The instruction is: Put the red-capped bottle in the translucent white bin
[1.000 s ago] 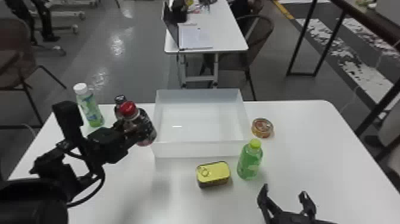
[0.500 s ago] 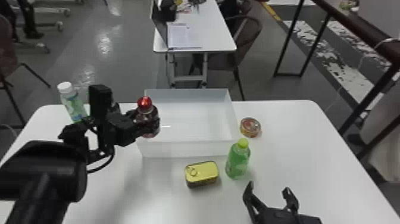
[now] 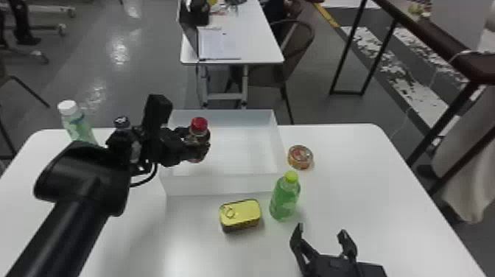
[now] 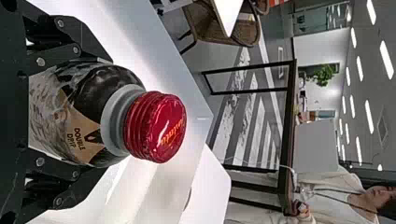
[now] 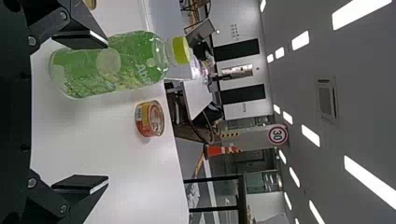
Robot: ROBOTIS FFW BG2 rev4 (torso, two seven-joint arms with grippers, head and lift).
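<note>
One raised camera, two close ones at the wrists.
The head view looks forward and down from above, taking in most of the worktop (image 3: 353, 206). The left wrist view, close on the red-capped bottle (image 3: 199, 126), faces rightward to the dark-framed table (image 4: 288, 140), which the head view shares. The right wrist view looks forward, low over the worktop, near the green bottle (image 5: 116, 65); it and the head view share that bottle and the round tin (image 5: 149, 118).
</note>
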